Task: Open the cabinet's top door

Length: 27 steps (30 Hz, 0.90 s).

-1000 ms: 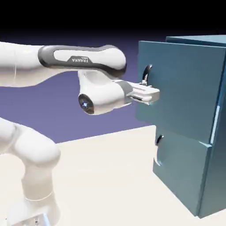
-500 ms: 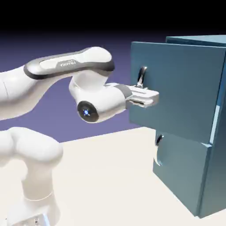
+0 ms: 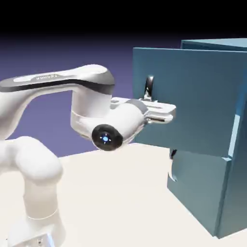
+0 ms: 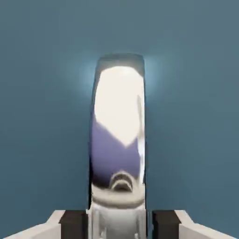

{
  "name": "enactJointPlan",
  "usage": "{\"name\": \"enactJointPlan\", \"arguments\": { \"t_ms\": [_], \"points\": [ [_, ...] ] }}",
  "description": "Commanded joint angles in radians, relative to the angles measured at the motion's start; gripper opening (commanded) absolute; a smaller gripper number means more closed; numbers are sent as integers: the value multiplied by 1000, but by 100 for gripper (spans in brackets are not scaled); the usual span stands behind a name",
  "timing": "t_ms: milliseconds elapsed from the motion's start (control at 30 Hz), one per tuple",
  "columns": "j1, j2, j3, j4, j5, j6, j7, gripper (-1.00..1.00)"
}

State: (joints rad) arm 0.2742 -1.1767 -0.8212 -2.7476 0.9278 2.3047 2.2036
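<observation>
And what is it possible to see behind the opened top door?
Past the top door, only a strip of the cabinet's upper edge shows. The inside cannot be seen; the door covers it.

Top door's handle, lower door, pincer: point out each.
top door's handle [image 4: 119, 107]: hand view, mid-bar
lower door [image 3: 198, 188]: exterior view, front face
pincer [image 4: 119, 225]: hand view, midway between fingertips

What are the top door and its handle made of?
The top door could be painted wood or metal: it's flat, smooth teal-blue, and the look doesn't settle which. Its handle looks like polished metal, because it shines and reflects like a mirror, though shiny plastic is possible.
</observation>
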Motion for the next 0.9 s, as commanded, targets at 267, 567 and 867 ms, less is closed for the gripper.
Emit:
{"name": "enactJointPlan", "arguments": {
  "t_ms": [267, 567, 867],
  "points": [
    [73, 54, -233, 216, -228, -392, 46, -100],
    [312, 76, -457, 536, -385, -755, 88, -100],
    [578, 37, -604, 860, -476, -1043, 147, -100]
  ]
}}
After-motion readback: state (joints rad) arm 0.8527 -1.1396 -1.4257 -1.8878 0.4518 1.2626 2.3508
